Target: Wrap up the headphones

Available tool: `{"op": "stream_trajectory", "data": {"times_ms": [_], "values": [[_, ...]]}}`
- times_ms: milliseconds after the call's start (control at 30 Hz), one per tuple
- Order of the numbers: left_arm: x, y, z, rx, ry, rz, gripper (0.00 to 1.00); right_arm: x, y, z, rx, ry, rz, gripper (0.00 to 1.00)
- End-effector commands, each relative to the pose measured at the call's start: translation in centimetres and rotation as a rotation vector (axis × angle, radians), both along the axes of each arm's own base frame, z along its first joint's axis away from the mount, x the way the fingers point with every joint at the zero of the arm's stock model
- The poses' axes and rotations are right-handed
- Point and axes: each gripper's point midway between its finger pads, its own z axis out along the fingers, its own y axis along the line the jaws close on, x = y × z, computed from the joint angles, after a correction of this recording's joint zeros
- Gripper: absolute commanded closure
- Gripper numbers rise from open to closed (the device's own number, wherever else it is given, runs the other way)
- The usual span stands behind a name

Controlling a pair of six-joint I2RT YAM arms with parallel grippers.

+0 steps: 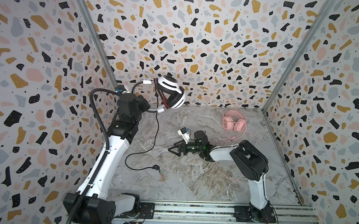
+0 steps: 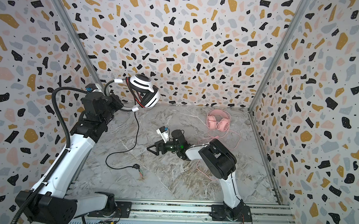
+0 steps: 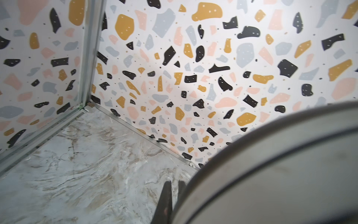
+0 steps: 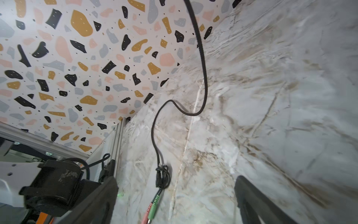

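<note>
The white headphones (image 1: 172,92) with black stripes hang in the air near the back left corner in both top views. My left gripper (image 1: 148,106) is shut on their thin headband (image 3: 271,174), which fills much of the left wrist view beside the fingers (image 3: 164,205). Their black cable (image 1: 157,132) drops to the table, loops, and ends in a knot (image 4: 162,178) with pink and green plugs (image 1: 161,175). My right gripper (image 1: 173,150) stands open low over the table's middle, empty, a little to the right of that cable. The pink headphones (image 1: 233,123) lie at the back right.
The pink cable (image 1: 235,137) trails forward from the pink headphones and passes under my right arm (image 1: 247,159). Patterned walls (image 1: 197,55) close in the marble table (image 1: 192,179) on three sides. A metal rail (image 1: 191,209) runs along the front edge.
</note>
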Motion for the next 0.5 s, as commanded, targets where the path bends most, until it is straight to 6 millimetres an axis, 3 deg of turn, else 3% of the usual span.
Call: {"op": "stream_trajectory", "data": {"times_ms": [0,467], "values": [[-0.7,-2.1,4.7,-0.069,-0.101,-0.053,1.00,-0.1,0.7,3.0,0.104,0.009,0.000,0.02],[-2.5,-9.8,10.9,-0.169,-0.110,-0.252,1.00,-0.5,0.2,2.8,0.142,-0.001,-0.050,0.02]]}}
